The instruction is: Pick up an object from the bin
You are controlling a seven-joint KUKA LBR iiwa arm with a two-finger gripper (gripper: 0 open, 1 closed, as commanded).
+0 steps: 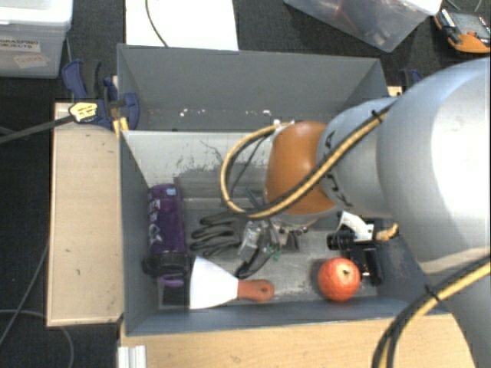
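Grey arm (430, 167), jaws beside black glove (215, 233)

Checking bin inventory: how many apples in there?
1. The red apple lies near the bin's front wall, right of the white scraper. The arm covers the bin's right side, so more may be hidden.

clr tub (353, 10) top-R | white sheet (196, 21) top | white box (31, 14) top-L
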